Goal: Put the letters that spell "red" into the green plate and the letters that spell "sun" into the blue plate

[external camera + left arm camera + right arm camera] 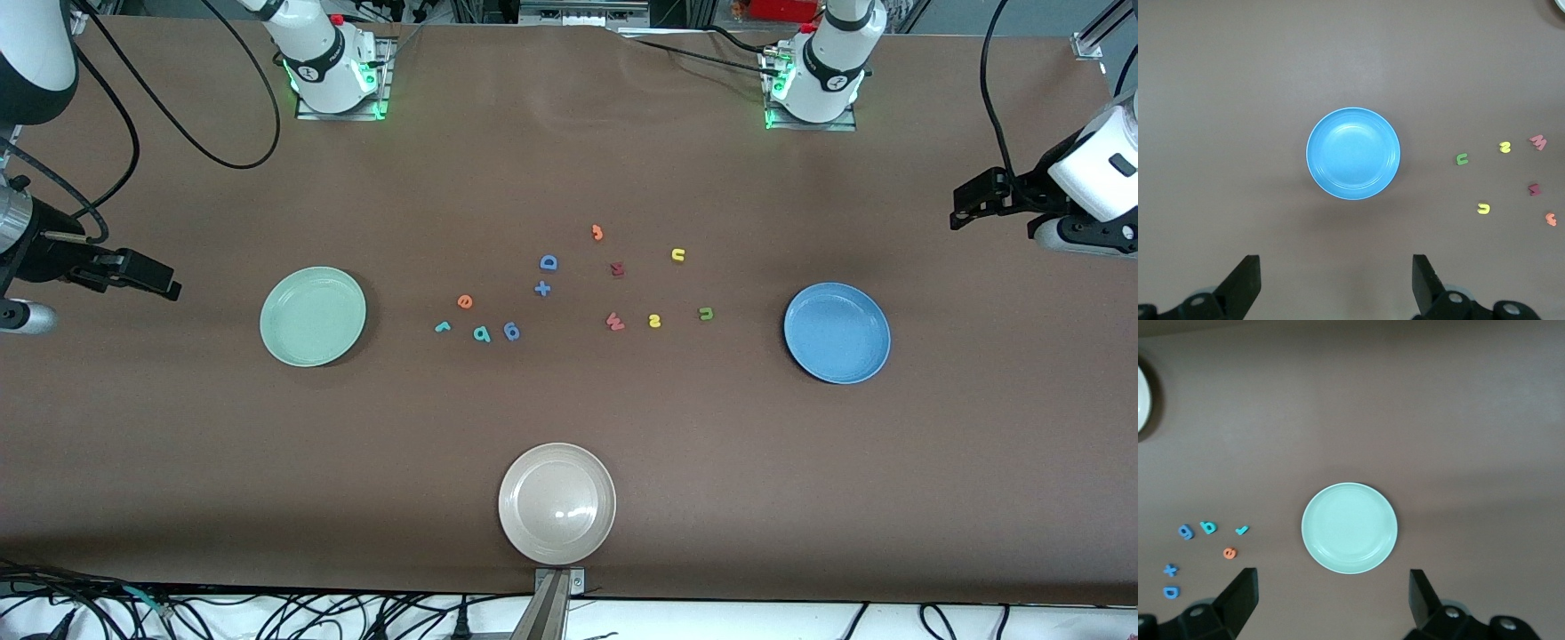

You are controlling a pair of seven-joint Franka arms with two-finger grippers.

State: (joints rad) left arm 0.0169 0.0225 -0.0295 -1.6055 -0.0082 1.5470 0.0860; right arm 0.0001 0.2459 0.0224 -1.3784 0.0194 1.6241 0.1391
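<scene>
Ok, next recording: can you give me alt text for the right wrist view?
A pale green plate sits empty on a brown table, seen from above, with the right gripper open and holding nothing. Beside the plate lie small foam letters: a teal "r", an orange "e", a teal "d" and three blue pieces.

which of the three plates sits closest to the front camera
The beige-white plate; it lies nearest the camera's table edge, while the green plate and blue plate sit farther back.
</scene>
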